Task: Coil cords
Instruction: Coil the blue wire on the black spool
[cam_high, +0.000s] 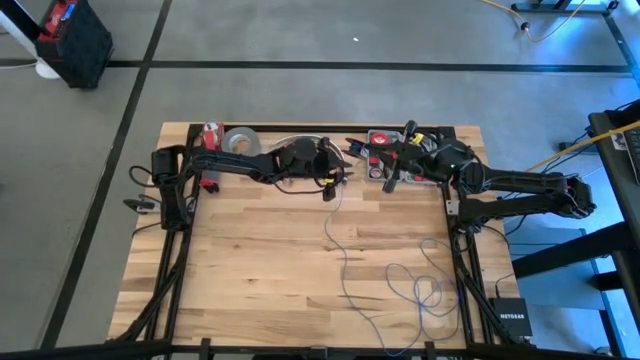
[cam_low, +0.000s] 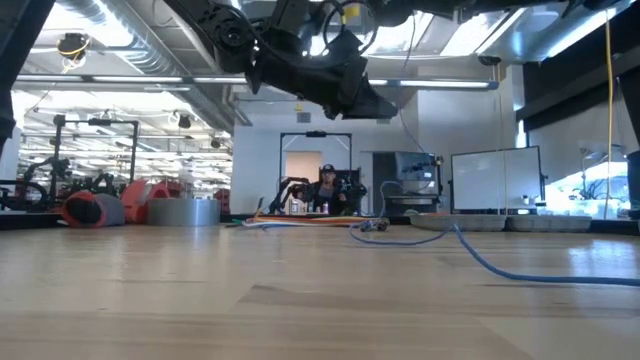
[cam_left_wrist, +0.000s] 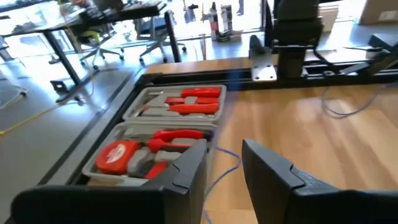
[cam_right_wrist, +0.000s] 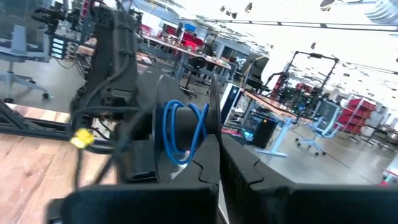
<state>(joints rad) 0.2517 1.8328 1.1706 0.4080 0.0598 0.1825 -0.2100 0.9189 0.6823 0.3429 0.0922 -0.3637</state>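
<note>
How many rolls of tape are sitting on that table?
1: a grey roll of tape at the table's far edge, beside the left arm. Others may be hidden under the arms.

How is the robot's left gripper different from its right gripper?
The left gripper is open, with a gap between its fingers; the right gripper is shut. Loops of blue cord are in front of the right gripper, not in its grip; the left gripper pinches nothing. Both are dark and have two fingers.
</note>
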